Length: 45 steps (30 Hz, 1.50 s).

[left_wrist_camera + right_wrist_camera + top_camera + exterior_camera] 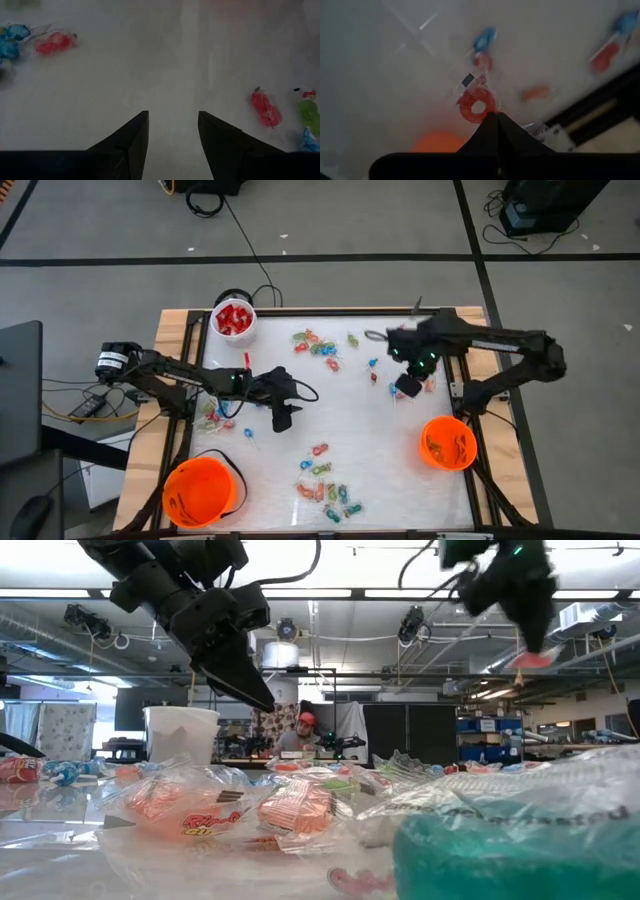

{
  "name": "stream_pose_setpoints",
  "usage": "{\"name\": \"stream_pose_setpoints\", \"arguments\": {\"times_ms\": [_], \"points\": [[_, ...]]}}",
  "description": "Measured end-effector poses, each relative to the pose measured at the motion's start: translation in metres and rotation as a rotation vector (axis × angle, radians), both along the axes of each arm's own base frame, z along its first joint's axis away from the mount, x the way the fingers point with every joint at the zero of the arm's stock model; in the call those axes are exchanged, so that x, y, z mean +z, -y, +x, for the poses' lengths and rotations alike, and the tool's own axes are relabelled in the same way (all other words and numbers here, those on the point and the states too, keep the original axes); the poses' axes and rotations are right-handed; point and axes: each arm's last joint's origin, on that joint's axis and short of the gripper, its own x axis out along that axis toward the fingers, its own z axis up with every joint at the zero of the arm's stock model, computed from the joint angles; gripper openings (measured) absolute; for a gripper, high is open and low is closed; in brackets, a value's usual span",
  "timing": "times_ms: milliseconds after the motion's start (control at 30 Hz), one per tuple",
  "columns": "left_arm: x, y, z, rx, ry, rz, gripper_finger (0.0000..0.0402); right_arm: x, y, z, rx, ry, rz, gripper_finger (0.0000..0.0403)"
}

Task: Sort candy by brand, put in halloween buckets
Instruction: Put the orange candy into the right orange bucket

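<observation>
Gripping a red ring-shaped candy (477, 104) by its clear wrapper edge in the right gripper's (408, 387) closed jaws, above the bench (380, 470) short of the orange bucket (447, 443); risking slipping out early. Hovering empty, left gripper (173, 131) jaws narrowly parted.

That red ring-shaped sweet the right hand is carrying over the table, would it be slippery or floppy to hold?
The ring candy sits in a clear crinkly wrapper, so it probably slides a bit. The right hand pinches only the wrapper's edge, and the sweet dangles, so the film seems floppy. The ring itself looks hard and light.
</observation>
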Motion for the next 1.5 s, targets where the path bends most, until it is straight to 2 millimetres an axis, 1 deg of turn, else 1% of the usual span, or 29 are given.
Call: {"name": "stream_pose_setpoints", "arguments": {"times_ms": [100,233,333,500,667,767,867,967,1100,1200,1300,1367,1500], "points": [[0.0,0.0,0.0,0.002,0.0,0.0,0.0176,-0.001,-0.027,-0.012,-0.031,-0.038,0.006,0.0002],[0.0,0.001,0.0,0.003,0.001,-0.004,0.0176,-0.01,-0.063,-0.026,-0.01,-0.077,0.089,0.0002],[0.0,0.002,0.0,0.017,0.002,-0.025,0.0176,-0.015,-0.083,-0.037,-0.004,-0.113,0.14,0.0002],[0.0,0.01,0.0,0.021,0.004,-0.015,0.0176,-0.019,-0.108,-0.051,-0.035,-0.142,0.141,0.0002],[0.0,0.016,-0.001,0.009,0.005,-0.003,0.0176,-0.032,-0.128,-0.052,-0.001,-0.1,0.165,0.0003],[0.0,0.017,-0.001,0.006,0.005,-0.001,0.0176,-0.039,-0.134,-0.051,0.03,-0.072,0.137,0.0016],[0.001,0.017,-0.001,0.005,0.013,-0.001,0.0176,-0.042,-0.136,-0.051,0.04,-0.085,0.114,0.0047],[0.001,0.017,-0.001,0.005,0.013,-0.001,0.0176,-0.039,-0.137,-0.05,0.048,-0.076,0.119,0.0083],[0.001,0.017,-0.001,0.015,0.014,0.008,0.0176,-0.029,-0.136,-0.047,0.076,-0.051,0.132,0.0123],[0.001,0.016,0.0,0.028,0.017,0.019,0.0176,-0.019,-0.13,-0.044,0.092,-0.01,0.088,0.0138],[0.002,0.016,0.0,0.036,0.031,0.024,0.0176,-0.009,-0.117,-0.037,0.097,0.072,-0.041,0.0139],[0.003,0.016,0.001,0.041,0.049,0.025,0.0176,-0.005,-0.105,-0.031,0.071,0.121,-0.149,0.0135],[-0.001,0.017,0.007,0.04,0.068,0.027,0.0176,-0.005,-0.068,-0.022,-0.082,0.143,-0.405,0.0122]]}}
